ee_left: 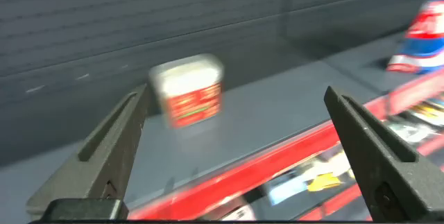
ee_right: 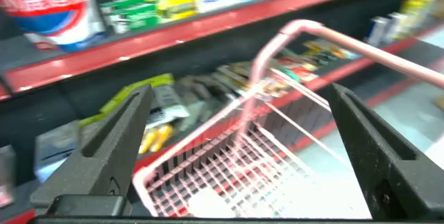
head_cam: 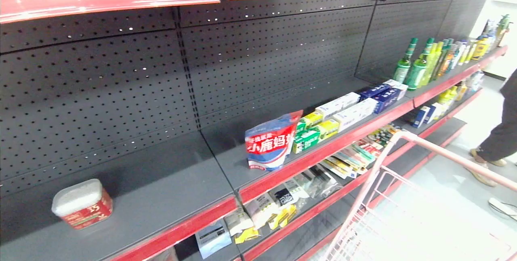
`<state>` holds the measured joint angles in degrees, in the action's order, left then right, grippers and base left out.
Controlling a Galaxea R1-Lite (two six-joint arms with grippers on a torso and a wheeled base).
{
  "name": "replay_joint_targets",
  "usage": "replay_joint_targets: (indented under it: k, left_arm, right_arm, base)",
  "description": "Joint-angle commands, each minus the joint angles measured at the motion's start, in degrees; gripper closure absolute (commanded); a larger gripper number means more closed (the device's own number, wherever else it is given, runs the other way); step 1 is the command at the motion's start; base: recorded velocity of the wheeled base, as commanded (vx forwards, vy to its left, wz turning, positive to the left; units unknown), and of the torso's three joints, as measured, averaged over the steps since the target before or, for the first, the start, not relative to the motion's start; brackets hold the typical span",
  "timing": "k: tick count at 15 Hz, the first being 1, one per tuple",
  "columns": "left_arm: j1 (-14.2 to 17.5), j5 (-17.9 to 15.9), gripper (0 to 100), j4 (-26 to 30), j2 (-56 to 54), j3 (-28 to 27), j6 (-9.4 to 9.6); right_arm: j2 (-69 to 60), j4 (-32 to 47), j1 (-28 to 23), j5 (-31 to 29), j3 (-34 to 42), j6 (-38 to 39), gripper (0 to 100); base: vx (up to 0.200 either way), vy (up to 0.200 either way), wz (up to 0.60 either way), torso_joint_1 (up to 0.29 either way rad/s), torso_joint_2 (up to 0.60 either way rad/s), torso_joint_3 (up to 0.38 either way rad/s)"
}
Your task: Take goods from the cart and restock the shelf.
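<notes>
**Spread wide at the shelf, nothing held**

Nearest: right gripper (ee_right: 241, 91) parted wide over the pink wire cart (head_cam: 444, 154), contents too washed out to tell. Left gripper (ee_left: 236, 96) likewise parted and empty, facing a red tub (head_cam: 82, 203) upright on the grey shelf (head_cam: 169, 180). Probably rigid and light; best pinched across the sides, under the white lid. Farther along, a soft pouch (head_cam: 270, 142).

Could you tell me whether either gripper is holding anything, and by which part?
Nothing is held: the left gripper is open facing the red tub, and the right gripper is open facing the cart.
</notes>
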<state>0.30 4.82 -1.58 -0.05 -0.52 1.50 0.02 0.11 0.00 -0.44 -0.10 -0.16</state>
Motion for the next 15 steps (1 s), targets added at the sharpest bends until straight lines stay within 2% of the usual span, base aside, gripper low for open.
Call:
replay_joint_targets:
  k: [1,3,12,13,14,15]
  left_arm:
    - [0.0,0.0,0,0.0,0.0,0.0,-0.01]
    - [0.0,0.0,0,0.0,0.0,0.0,-0.01]
    - [0.0,0.0,0,0.0,0.0,0.0,-0.01]
    - [0.0,0.0,0,0.0,0.0,0.0,-0.09]
    - [0.0,0.0,0,0.0,0.0,0.0,-0.09]
    - [0.0,0.0,0,0.0,0.0,0.0,-0.09]
  right_arm:
    - [0.0,0.1,0.0,0.0,0.0,0.0,0]
    - [0.0,0.0,0.0,0.0,0.0,0.0,0]
    - [0.3,0.1,0.1,0.4,-0.1,0.9,0]
    - [9.6,0.1,1.1,2.5,-10.9,3.5,0]
    - [21.9,0.2,1.2,2.3,-23.2,10.7,0]
    - [26.4,1.0,1.4,2.6,-28.1,13.0,0]
  base:
    - [0.000,0.000,-0.60,-0.002,0.01,0.002]
    - [0.000,0.000,-0.60,0.005,0.00,-0.002]
    - [0.000,0.000,0.00,0.000,0.00,0.000]
    - [0.000,0.000,0.00,0.000,0.00,0.000]
    - [0.000,0.000,0.00,0.000,0.00,0.000]
    - [0.000,0.000,0.00,0.000,0.00,0.000]
